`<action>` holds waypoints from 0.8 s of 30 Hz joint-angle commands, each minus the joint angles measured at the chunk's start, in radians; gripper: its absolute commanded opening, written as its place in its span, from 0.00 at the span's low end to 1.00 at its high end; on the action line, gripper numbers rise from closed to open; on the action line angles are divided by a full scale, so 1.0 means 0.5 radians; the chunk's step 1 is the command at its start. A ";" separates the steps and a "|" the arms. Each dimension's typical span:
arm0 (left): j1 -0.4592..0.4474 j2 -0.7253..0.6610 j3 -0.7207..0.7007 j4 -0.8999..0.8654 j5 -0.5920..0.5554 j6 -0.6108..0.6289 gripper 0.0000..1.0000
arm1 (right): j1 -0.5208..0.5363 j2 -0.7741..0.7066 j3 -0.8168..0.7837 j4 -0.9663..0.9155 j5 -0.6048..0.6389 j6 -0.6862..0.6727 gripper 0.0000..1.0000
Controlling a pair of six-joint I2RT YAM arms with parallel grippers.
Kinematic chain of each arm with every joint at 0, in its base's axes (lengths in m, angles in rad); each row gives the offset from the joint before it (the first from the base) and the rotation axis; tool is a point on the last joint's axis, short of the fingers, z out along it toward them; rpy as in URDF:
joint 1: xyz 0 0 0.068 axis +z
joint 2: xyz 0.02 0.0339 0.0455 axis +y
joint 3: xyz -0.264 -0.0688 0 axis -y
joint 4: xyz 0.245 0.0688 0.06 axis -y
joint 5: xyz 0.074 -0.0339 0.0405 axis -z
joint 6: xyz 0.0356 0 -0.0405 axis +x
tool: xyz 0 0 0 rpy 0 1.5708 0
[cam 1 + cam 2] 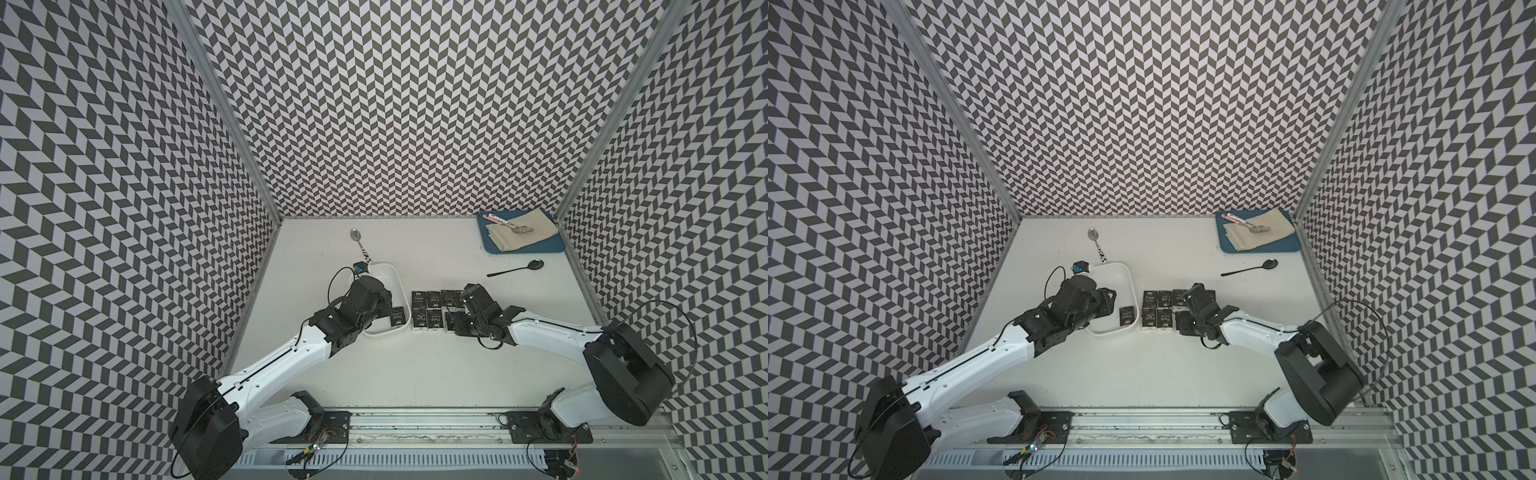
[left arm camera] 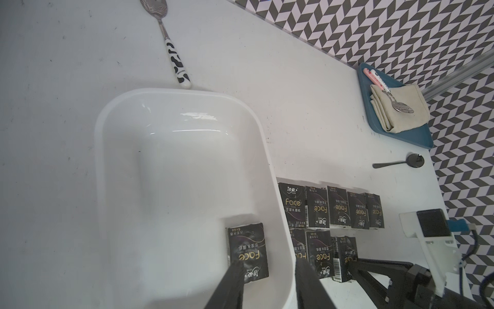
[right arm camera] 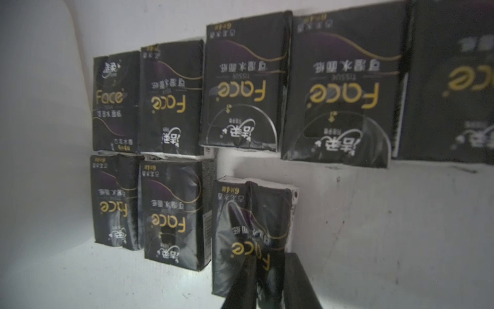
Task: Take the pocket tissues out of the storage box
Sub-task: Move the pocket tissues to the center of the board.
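The white box (image 1: 390,286) (image 1: 1117,282) (image 2: 187,166) sits on the table (image 1: 415,365). It has just one tissue pack (image 1: 397,318) (image 1: 1127,316) (image 2: 247,248) in it. That pack lies flat in the corner of the box nearest the arms, by the wall on the right arm's side. The left claw (image 2: 268,263) hangs over that corner with its two fingers apart and nothing pinched between them. One finger (image 2: 230,281) covers a corner of the pack, and I cannot tell if it touches. Eight more tissue packs (image 1: 432,299) (image 1: 1165,299) (image 2: 339,206) (image 3: 240,85) are out on the table, right beside the box on the right arm's side. They lie in two rows, five in the far row and three in the near row. The right claw (image 3: 270,256) is at the end pack (image 2: 344,254) (image 3: 251,214), the one in the near row farthest from the box. Its fingers are close together and squeeze the near end of this pack, which looks tipped up a bit. A spotted spoon (image 1: 361,247) (image 1: 1098,245) (image 2: 171,45) lies just past the far end of the box, its handle almost at the rim. A black spoon (image 1: 517,269) (image 2: 401,163) lies well away from the box, past the packs. Farther still from the box is a blue tray (image 1: 540,245) (image 2: 411,139) with a folded cloth (image 1: 511,241) on it.
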 commanded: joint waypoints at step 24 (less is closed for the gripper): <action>0.044 -0.066 -0.066 -0.023 0.006 0.026 0.37 | -0.014 0.040 0.082 0.074 -0.024 -0.035 0.28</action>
